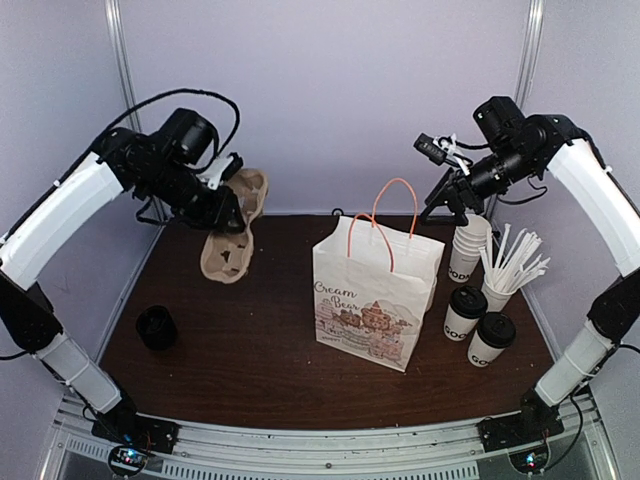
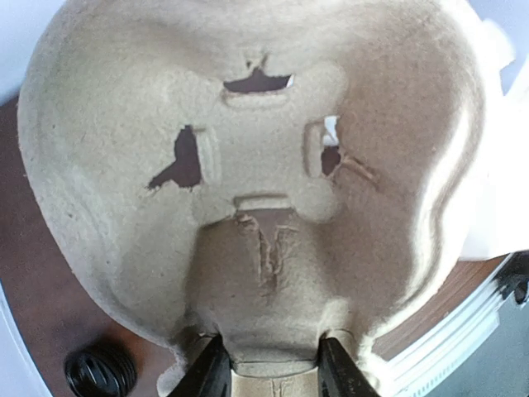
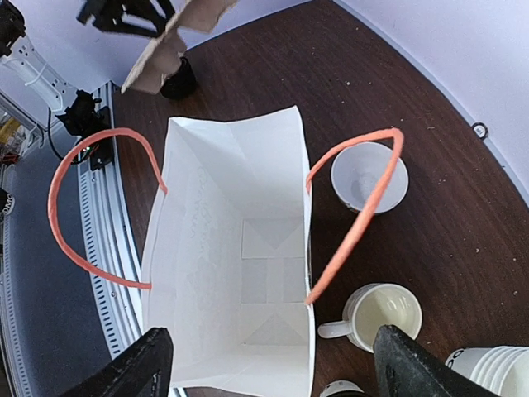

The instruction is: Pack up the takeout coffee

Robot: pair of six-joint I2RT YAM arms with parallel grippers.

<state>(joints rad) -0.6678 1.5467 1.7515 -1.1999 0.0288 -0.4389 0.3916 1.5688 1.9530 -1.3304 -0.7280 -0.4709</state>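
Top external view: left gripper [image 1: 228, 195] pinches a cup tray [image 1: 232, 240] aloft, likely for bagging; right gripper [image 1: 447, 203] hovers spread above the open bag [image 1: 370, 300].

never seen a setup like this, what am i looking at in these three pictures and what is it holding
Two robot arms stand at a table's near edge. One picture looks down from above and behind; the other two come from cameras on the wrists. The left gripper clamps a moulded cardboard cup carrier, which fills its wrist view. The right gripper hangs open over an empty white paper bag. Near the bag stand two lidded coffee cups, a stack of empty cups, straws, a mug and a cup.
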